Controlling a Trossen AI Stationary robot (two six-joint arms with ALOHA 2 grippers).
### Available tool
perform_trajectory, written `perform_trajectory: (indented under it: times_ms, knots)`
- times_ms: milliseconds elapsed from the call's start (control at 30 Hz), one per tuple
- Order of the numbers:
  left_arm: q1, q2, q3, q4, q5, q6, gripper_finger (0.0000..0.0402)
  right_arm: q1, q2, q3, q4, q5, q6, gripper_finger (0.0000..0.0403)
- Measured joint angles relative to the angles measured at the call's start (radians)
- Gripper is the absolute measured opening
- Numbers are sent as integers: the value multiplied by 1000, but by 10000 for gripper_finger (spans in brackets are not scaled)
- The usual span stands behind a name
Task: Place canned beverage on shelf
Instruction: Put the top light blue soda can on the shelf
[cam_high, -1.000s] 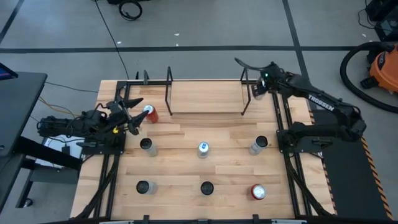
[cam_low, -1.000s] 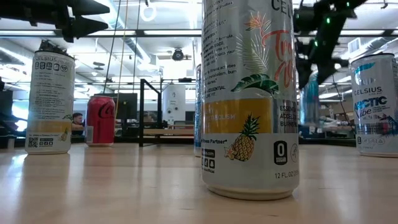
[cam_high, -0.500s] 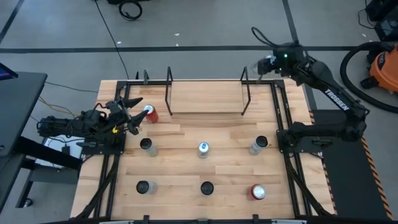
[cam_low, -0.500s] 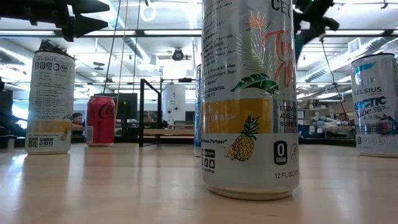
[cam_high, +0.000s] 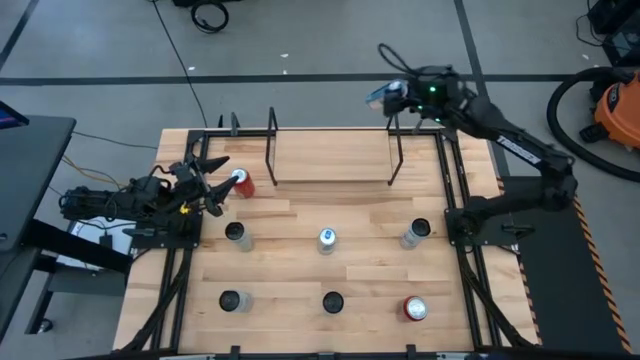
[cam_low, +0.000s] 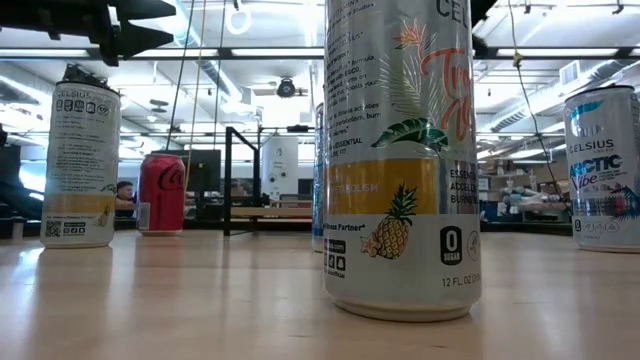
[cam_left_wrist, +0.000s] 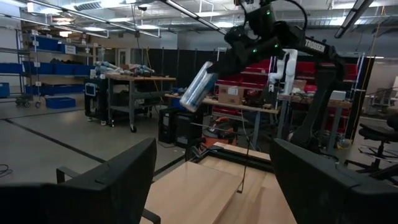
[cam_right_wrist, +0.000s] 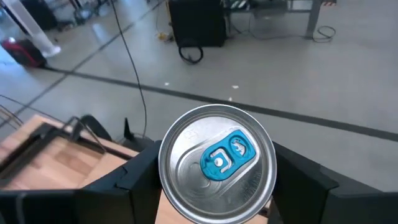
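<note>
Cans stand about the wooden table (cam_high: 300, 215), and one more is up in the air. At the far left, the left gripper (cam_high: 212, 178) is raised at the table's left edge with its jaws apart and nothing between them. Well below its fingertips stands a red can (cam_high: 240, 182). Nearer the front edge than those jaws, a dark-topped can (cam_high: 235, 234) and another (cam_high: 231, 301) stand apart from each other.

Toward the middle, the shelf (cam_high: 330, 158) lies along the far side of the table, a light-wood platform with a black rod frame at each end and no can on it. In front of it stand a blue-tabbed can (cam_high: 326, 239) and a dark-topped one (cam_high: 332, 302).

Further right, the right gripper (cam_high: 392, 95) is raised above the shelf's right-hand frame, jaws clamped on a silver can with a blue tab (cam_right_wrist: 217, 163). From the left wrist view this can is tilted in the grip, well clear of the shelf below. Right of the shelf, a silver can (cam_high: 415, 233) and a red-topped can (cam_high: 414, 309) stand on the table.
</note>
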Motion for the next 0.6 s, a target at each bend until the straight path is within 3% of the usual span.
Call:
perform_trajectory:
  times_ms: [267, 600]
  knots:
    - [0, 0, 0, -11, 0, 0, 316, -5, 111, 9, -23, 16, 0, 250]
    - [0, 0, 0, -10, 0, 0, 316, 2, 308, 196, -268, 25, -24, 251]
